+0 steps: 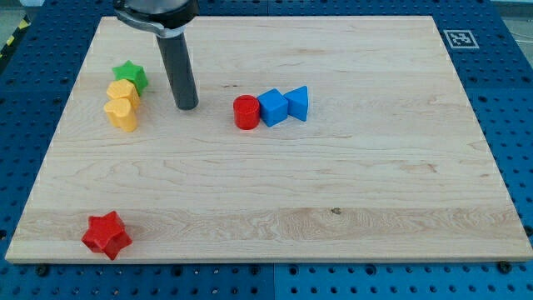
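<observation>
My tip (187, 106) rests on the wooden board in the upper left part of the view, touching no block. To its left, a green star block (132, 75) sits above two yellow blocks: an upper one (122, 92) and a lower one (122, 114), packed close together. The yellow blocks are nearest to the tip, a short gap away. To the tip's right lies a row of a red cylinder (246, 112), a blue cube (271, 107) and a blue triangular block (298, 102), side by side. A red star block (107, 234) lies near the bottom left corner.
The wooden board (333, 192) sits on a blue perforated table (516, 100). A black-and-white marker tag (459, 38) is at the board's top right corner. The arm's dark body (156, 12) hangs above the top left.
</observation>
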